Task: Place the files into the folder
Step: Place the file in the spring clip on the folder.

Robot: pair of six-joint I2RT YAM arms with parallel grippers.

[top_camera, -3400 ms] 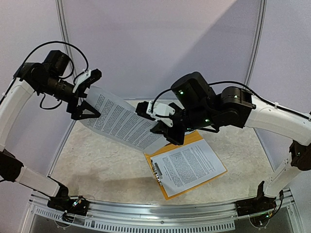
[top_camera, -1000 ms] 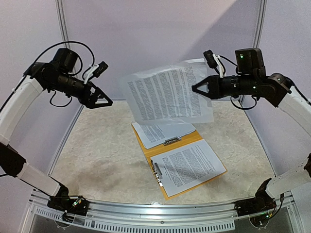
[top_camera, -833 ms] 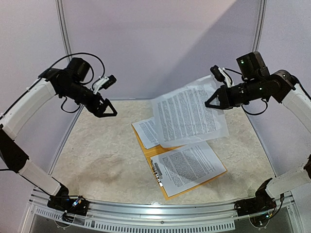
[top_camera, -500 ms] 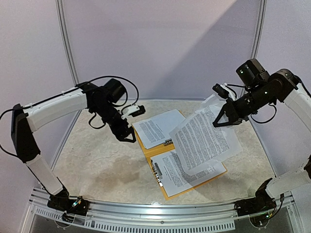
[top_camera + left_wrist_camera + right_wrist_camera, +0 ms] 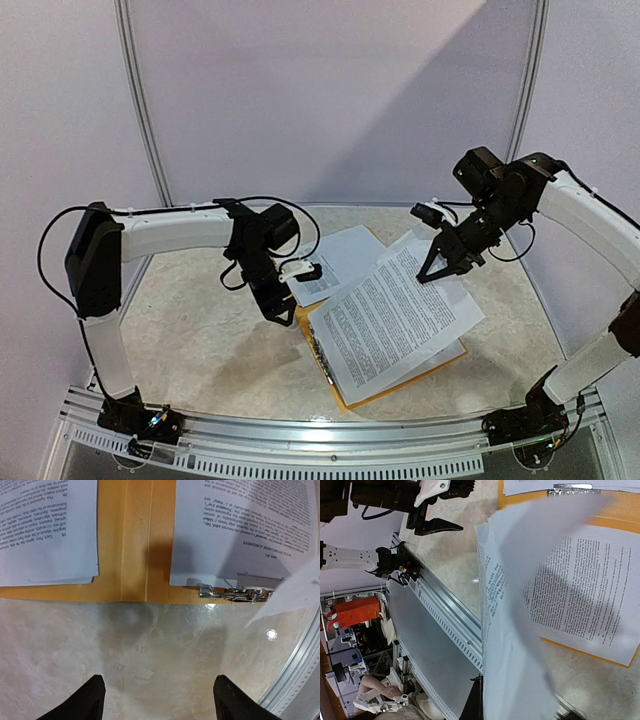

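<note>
Left fingers (image 5: 92, 702): apart with nothing between them, low over the bare surface (image 5: 200, 340) just off the folder's left edge, near its fold. They do not touch the surface.
Right fingers (image 5: 437, 265): pressed together on the right edge of a loose sheet (image 5: 395, 320), held up above the folder's far right side.
Loose sheet: printed side up, sloping down from the pinched edge. Its near part drapes across the near half of the folder and hides most of the page beneath.
Folder (image 5: 135, 540): orange, lying open and flat in the middle of the surface, with a crease down its middle.
Clip (image 5: 235, 593): shiny metal, at the left edge of the folder's near half, against the edge of a page.
Far page (image 5: 340, 255): flat on the far half of the folder, uncovered.
Near page (image 5: 590, 600): flat on the near half, under the loose sheet.
Surface: pale and marbled, with a metal rail (image 5: 330, 445) along its near edge.
</note>
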